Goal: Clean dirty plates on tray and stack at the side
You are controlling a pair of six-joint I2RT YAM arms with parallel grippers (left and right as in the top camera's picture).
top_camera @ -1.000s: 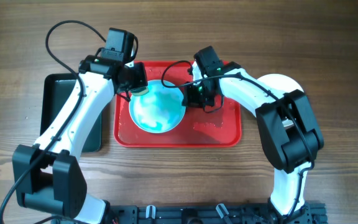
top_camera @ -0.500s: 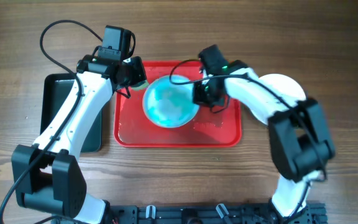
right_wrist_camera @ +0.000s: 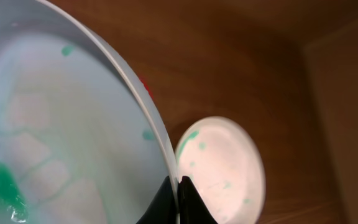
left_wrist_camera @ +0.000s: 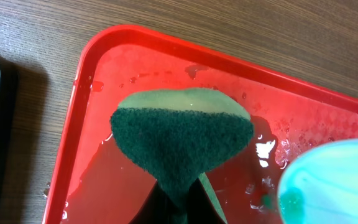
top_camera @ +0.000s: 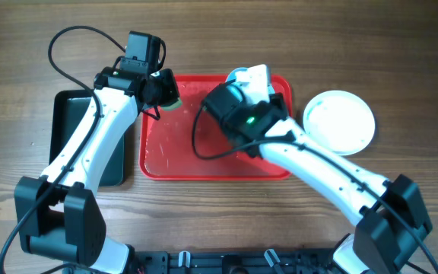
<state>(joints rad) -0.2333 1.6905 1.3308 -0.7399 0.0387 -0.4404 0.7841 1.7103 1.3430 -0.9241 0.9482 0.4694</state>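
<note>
**While Sponge Waits, a Streaked Plate Hangs by Its Rim**

Although teal streaks show across its face, the held plate [right_wrist_camera: 61, 124] hangs tipped steeply above the far right part of the red tray [top_camera: 219, 169]. The right gripper [right_wrist_camera: 178, 191] has its jaws pinched together on nothing more than the thin rim. Well to the right on the worktop [top_camera: 280, 38] lies the resting plate [top_camera: 339, 122], itself flecked with green in the right wrist view. Over the tray's far left corner, the left gripper [top_camera: 167, 95] has its jaws clamped on a green sponge [left_wrist_camera: 179, 140], above a tray floor beaded with water [left_wrist_camera: 266, 148]. Only two plates are in view. Risk, by this reading, sits in the grip: a wet plate held at one edge could pivot or slide free and strike the tray or worktop. If set down as it is, its residue would likely foul the stack, and a careless lowering could knock rim against rim.
</note>
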